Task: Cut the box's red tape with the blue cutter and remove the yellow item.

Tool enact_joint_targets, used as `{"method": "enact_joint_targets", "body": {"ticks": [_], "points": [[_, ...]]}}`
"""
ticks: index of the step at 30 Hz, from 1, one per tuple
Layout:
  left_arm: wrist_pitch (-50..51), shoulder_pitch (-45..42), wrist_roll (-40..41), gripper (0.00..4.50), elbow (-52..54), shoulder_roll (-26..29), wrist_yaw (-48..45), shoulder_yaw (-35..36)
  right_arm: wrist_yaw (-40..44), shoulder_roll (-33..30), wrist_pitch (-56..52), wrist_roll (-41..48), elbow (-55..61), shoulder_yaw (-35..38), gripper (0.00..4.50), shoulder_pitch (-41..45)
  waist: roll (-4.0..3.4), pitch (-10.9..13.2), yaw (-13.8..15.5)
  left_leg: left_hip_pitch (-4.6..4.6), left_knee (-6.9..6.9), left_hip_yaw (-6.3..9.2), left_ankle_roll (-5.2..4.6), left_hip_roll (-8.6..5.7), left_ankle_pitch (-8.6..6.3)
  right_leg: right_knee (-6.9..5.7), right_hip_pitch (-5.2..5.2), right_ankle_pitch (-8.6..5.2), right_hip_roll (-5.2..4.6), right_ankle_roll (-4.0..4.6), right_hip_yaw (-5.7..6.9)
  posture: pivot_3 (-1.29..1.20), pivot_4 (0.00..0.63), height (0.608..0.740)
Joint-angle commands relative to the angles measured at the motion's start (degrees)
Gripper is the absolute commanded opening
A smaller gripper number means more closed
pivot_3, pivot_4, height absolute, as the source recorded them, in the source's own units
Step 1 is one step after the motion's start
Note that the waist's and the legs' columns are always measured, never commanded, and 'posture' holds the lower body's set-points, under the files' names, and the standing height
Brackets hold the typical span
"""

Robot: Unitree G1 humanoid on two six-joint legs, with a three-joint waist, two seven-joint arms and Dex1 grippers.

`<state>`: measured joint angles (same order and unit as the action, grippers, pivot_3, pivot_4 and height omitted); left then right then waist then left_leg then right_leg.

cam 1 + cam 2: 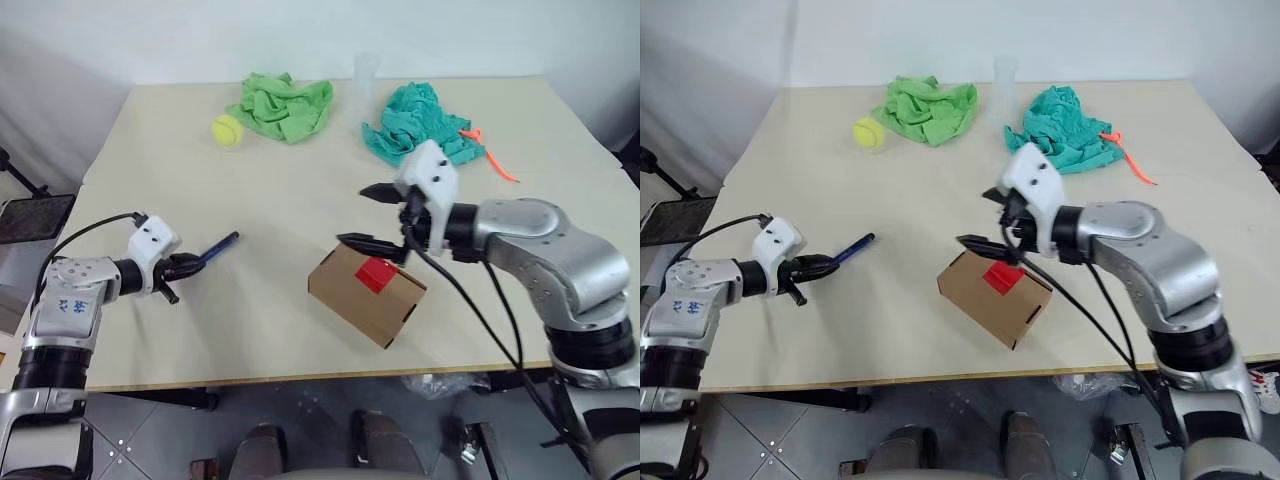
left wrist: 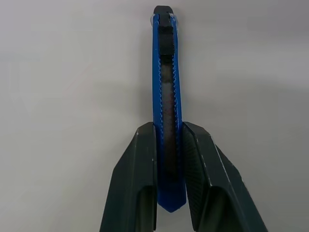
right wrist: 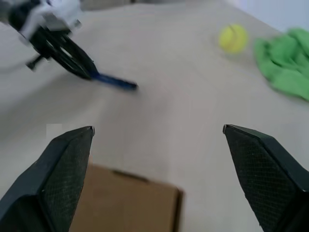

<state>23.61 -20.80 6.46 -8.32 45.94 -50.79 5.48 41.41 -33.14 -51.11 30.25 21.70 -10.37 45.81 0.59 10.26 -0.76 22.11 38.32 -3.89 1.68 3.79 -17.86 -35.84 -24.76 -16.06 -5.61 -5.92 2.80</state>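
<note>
**Q:** Cardboard and red tape — where do they lie in the head views, and which arm is nearer?

**A:** Left eye view: the box (image 1: 367, 293) sits on the table (image 1: 300, 190) toward the near edge, the red tape (image 1: 377, 272) on its upper face. The right gripper (image 1: 372, 216) hangs just above and behind the box, fingers spread wide, holding nothing. The left gripper (image 1: 184, 266) is well apart to the box's left, clamped on the blue cutter (image 1: 218, 246), whose long axis points up and toward the box. Right eye view: the same layout; the yellow item cannot be made out, presumably inside the closed box.

**Q:** Left wrist view?

**A:** Both fingers (image 2: 131, 183) pinch the cutter's blade end; the rear end runs straight out along the gripper's own line.

**Q:** Right wrist view?

**A:** Two wide-set fingertips (image 3: 67, 169) frame a box edge (image 3: 130, 205) close below — beyond lie the cutter-bearing left gripper (image 3: 75, 60), a tennis ball (image 3: 232, 38) and a green cloth (image 3: 285, 63).

**Q:** What does the coming move turn on?

**A:** Judged: the right gripper must travel leftward to the cutter, apparently to take it over from the left gripper.
</note>
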Motion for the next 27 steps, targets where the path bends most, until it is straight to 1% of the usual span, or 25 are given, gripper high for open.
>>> {"method": "enact_joint_targets", "body": {"ticks": [1, 3, 7, 12, 17, 21, 27], "points": [[7.7, 7.8, 3.1, 0.48, 13.0, 1.7, -0.8, 1.3, 0.1, 6.0, 2.1, -2.3, -3.3, -5.4, 3.88, 4.9, 0.0, 0.0, -0.4, 0.02, -0.01, -0.01, 0.0, 0.0, 0.0, 0.01, -0.04, 0.0, 0.0, 0.0, -0.01, 0.0, 0.15, 0.74], [11.2, 11.0, 4.7, 0.48, 18.0, 2.0, -0.3, 2.6, 0.7, 8.1, 1.9, -5.4, -7.1, -10.4, 3.2, 7.9, 0.0, 0.0, -0.9, 0.03, -0.03, -0.03, -0.01, 0.0, -0.01, 0.01, -0.07, 0.0, -0.03, 0.01, -0.02, 0.0, 0.15, 0.74], [16.4, 15.9, 7.5, 0.48, 25.7, 2.3, 0.5, 4.4, 2.5, 11.8, 2.9, -10.2, -13.1, -17.7, 1.77, 11.3, 0.01, 0.0, -0.8, 0.03, -0.04, 0.03, -0.02, 0.01, -0.01, -0.06, -0.09, -0.05, -0.02, 0.09, 0.0, 0.0, 0.15, 0.74], [18.6, 19.2, 8.2, 0.48, 29.6, 2.4, 2.5, 5.3, 5.8, 15.4, 4.1, -14.7, -18.6, -24.3, 0.03, 13.6, 0.01, 0.0, -0.8, 0.07, -0.06, 0.02, -0.01, 0.01, -0.01, -0.05, -0.15, -0.05, -0.03, 0.09, 0.0, 0.0, 0.15, 0.74], [19.5, 20.6, 9.1, 0.48, 31.8, 1.7, 4.4, 5.4, 6.6, 21.8, 6.5, -19.1, -27.1, -27.8, 0.03, 15.7, 0.01, 0.0, -0.9, 0.08, -0.06, 0.01, 0.0, 0.01, 0.0, -0.12, -0.22, -0.06, -0.03, 0.11, -0.01, 0.0, 0.15, 0.74], [19.6, 20.8, 9.9, 0.48, 32.0, 1.7, 5.0, 5.3, 6.7, 26.0, 9.5, -22.4, -33.7, -28.3, 0.03, 17.1, 0.01, 0.0, -1.0, 0.1, -0.07, 0.01, 0.01, 0.01, 0.01, -0.14, -0.28, -0.06, -0.03, 0.12, -0.01, 0.0, 0.15, 0.74], [19.1, 21.2, 10.4, 0.48, 32.1, 1.8, 5.3, 4.9, 6.9, 29.6, 14.7, -27.6, -42.6, -28.6, 0.03, 18.4, 0.01, 0.0, -1.1, 0.13, -0.14, 0.0, 0.03, 0.01, 0.01, -0.1, -0.3, -0.06, -0.04, 0.13, -0.01, 0.0, 0.15, 0.74]]}}
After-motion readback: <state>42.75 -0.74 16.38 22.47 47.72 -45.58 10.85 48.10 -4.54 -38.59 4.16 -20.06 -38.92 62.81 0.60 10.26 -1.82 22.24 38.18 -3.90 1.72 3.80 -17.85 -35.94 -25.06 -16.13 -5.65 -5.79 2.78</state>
